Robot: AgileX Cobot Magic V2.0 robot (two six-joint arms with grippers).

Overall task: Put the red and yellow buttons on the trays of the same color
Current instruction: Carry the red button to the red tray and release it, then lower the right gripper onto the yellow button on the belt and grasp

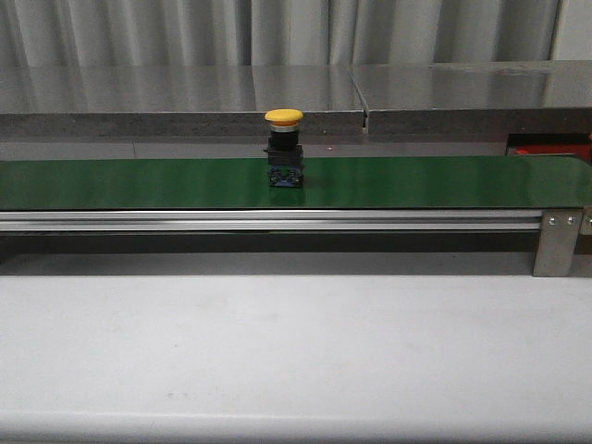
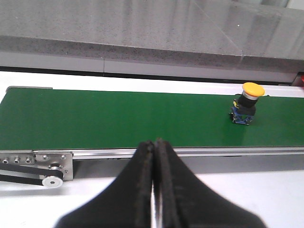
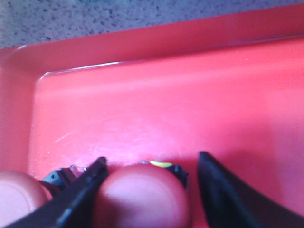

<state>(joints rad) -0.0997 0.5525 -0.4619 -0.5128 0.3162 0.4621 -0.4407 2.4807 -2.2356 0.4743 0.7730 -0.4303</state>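
Yellow is showing on one button, standing upright on the green belt near its middle in the front view, untouched and waiting to be moved. No yellow tray is appearing in any view, so that half of the job is looking undone. The left pincer is hovering this side of the belt, well apart from that button, its fingers clenched together on nothing. The right pincer is hanging over the red tray with its fingers spread apart around a red button sitting on the tray floor; it is looking released rather than gripped. A second red cap is lying just beside it, so the red side is seeming well advanced.
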